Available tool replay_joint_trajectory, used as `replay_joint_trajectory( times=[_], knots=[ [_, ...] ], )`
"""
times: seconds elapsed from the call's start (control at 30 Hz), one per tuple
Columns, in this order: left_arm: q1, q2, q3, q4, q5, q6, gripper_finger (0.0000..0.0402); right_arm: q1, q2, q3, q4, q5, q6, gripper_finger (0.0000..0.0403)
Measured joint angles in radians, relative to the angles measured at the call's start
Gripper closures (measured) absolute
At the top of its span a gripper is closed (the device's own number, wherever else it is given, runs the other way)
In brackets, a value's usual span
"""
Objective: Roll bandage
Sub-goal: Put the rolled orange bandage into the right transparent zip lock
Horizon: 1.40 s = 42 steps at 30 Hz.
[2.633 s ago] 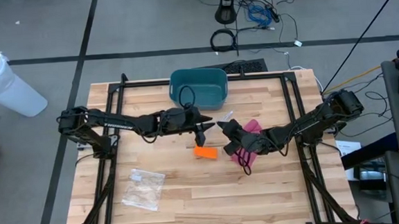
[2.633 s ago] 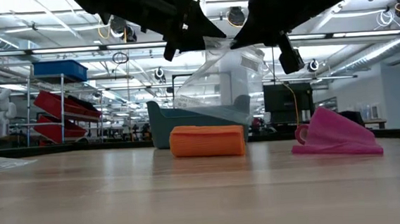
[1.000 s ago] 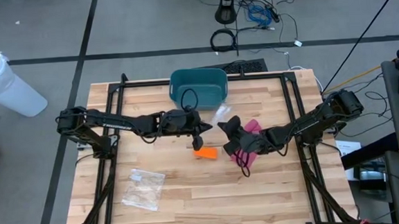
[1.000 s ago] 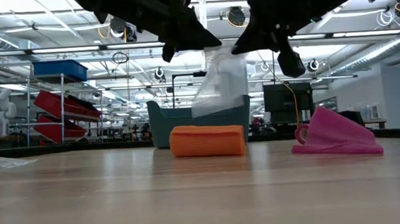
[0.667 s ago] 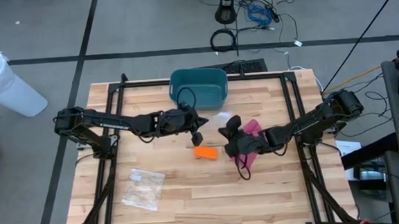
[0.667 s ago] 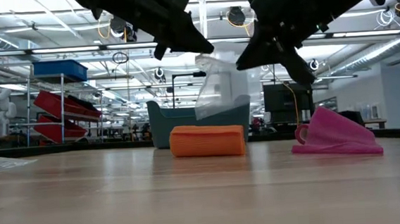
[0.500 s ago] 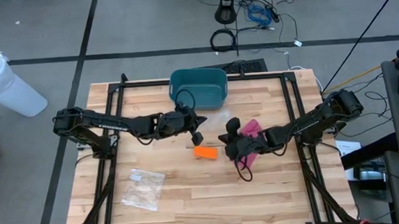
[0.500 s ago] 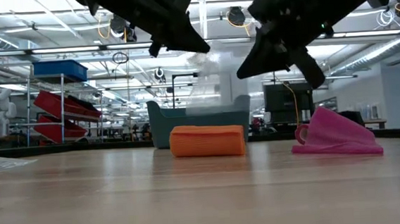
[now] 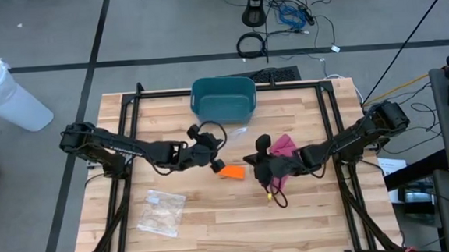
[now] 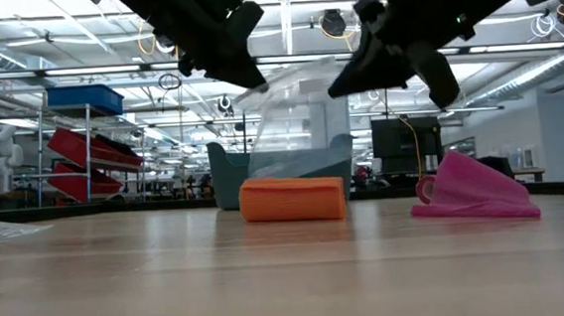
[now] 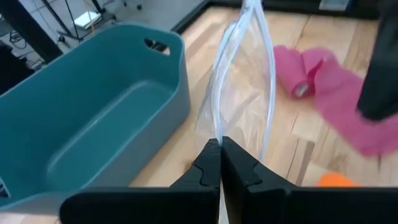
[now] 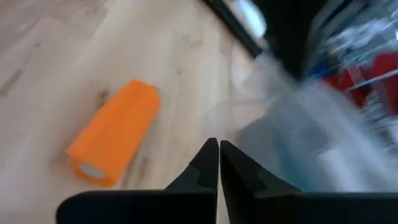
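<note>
I'm working in a robotics lab or industrial hall: strip lights (image 10: 47, 73) run under a high ceiling, a rack holds red bins (image 10: 87, 152) and a blue crate (image 10: 84, 97), and cables (image 9: 292, 16) sprawl over the grey floor (image 9: 165, 44) beyond my wooden counter (image 9: 215, 220).

1. The two arms are crowding the table's (image 9: 193, 245) middle: the left gripper (image 9: 216, 162) and right gripper (image 9: 260, 164) are hanging just either side of the orange roll (image 9: 231, 172).
2. A clear plastic bag (image 11: 242, 93) is hanging between the teal bin (image 9: 223, 99) and the pink bandage (image 9: 282, 147), blocking that gap.
3. A second plastic bag (image 9: 161, 212) is lying near the front left.
4. Bare wood is lying open along the front right.
</note>
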Motion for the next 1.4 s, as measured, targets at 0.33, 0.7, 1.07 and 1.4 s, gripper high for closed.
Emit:
replay_joint_trajectory(
  times=[0.33, 0.7, 1.07, 1.4],
  knots=[
    [-0.025, 0.013, 0.000, -0.032, 0.007, 0.133, 0.0402, -0.050, 0.025, 0.043, 0.080, -0.125, -0.317, 0.0297],
    [-0.030, 0.022, 0.000, -0.023, 0.062, 0.136, 0.0402, -0.152, 0.125, 0.149, -0.032, -0.126, -0.341, 0.0236],
    [-0.034, 0.022, -0.001, -0.006, 0.083, 0.165, 0.0402, -0.209, 0.199, 0.150, -0.051, -0.128, -0.202, 0.0383],
    [-0.017, 0.022, -0.001, -0.033, -0.062, 0.135, 0.0401, -0.201, 0.207, 0.150, -0.094, -0.146, -0.011, 0.0403]
  ],
)
